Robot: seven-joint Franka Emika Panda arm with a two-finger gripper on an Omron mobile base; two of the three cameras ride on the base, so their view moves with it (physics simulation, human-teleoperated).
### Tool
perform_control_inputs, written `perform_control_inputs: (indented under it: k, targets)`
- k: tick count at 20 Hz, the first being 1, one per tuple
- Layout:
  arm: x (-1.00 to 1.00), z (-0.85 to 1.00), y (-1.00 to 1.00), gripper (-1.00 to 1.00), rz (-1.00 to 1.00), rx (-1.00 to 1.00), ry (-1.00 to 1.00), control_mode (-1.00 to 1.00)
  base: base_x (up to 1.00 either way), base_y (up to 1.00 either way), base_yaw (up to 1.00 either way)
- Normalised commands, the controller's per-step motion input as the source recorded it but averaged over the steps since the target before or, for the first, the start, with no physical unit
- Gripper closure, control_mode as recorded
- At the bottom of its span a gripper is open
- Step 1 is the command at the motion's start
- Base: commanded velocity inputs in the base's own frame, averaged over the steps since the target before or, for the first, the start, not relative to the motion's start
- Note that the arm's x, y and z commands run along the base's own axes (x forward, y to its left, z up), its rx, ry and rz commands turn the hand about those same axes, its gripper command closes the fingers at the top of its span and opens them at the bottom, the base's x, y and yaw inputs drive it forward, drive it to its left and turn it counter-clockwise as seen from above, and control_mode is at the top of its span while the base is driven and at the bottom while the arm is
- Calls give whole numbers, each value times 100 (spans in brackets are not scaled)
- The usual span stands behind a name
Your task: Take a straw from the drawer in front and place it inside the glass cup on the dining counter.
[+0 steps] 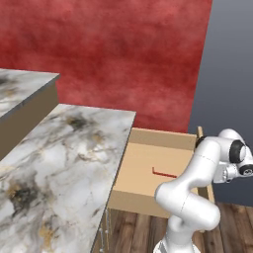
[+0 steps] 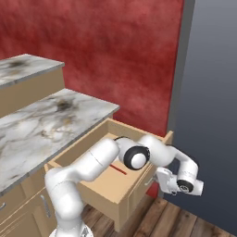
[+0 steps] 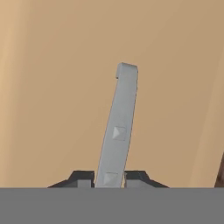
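Note:
The drawer stands pulled out from under the lower marble counter, its tan floor bare apart from the thin red straw lying flat near the front. The straw also shows beside my forearm in the right base view. My gripper reaches around to the drawer's front panel. In the hand view my gripper is shut on the grey drawer handle, which runs up between the two dark tips. The dining counter rises at the back left. The glass cup is out of view.
The lower marble counter lies left of the drawer, with cabinet fronts below it. A red wall stands behind and a dark grey panel closes in the right. Wooden floor lies beneath the drawer.

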Motion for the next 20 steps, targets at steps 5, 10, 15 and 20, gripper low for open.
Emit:
perform_control_inputs:
  k: [5,10,15,20]
  targets:
    - [0,0,-13,100,0,0,0,-100,0,0,0]
    - [0,0,-3,100,0,0,3,-100,0,0,0]
    - [0,-2,0,100,0,0,4,-100,0,0,0]
    - [0,-3,0,100,0,0,3,-100,0,0,0]
